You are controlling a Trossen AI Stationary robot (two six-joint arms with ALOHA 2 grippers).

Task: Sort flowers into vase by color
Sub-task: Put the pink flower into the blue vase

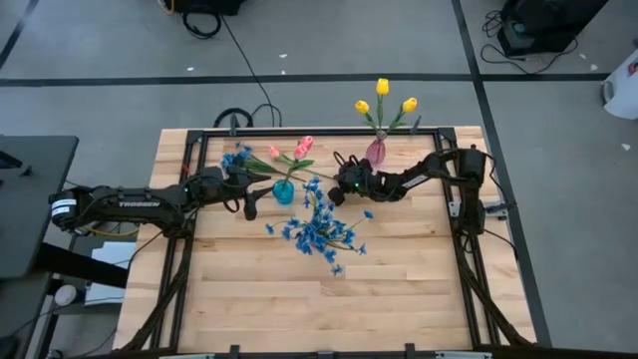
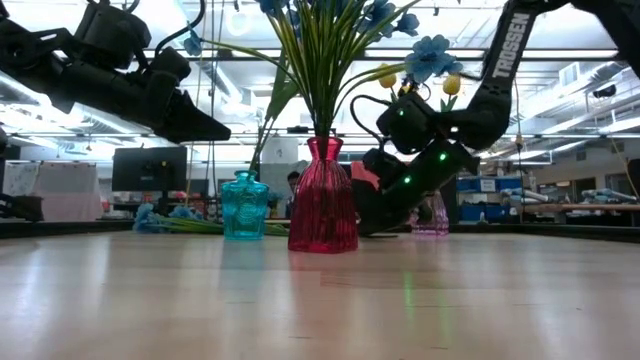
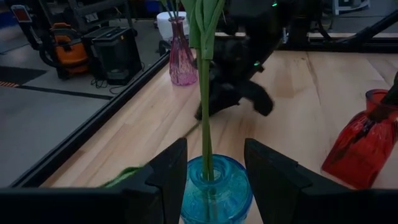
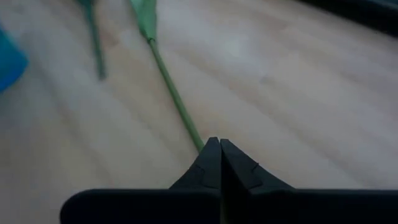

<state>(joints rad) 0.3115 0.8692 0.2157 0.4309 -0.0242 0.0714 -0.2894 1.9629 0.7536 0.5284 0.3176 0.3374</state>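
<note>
Right gripper: fingers clamped on the end of a green flower stem lying on the bench near its far edge, beside the teal vase. Advised handling: lift slowly, keeping grip firm so the stem does not swivel.

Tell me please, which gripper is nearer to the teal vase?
Left. The left gripper has its open fingers above and to one side of the teal vase; the right gripper is farther, shut on a green stem.
</note>
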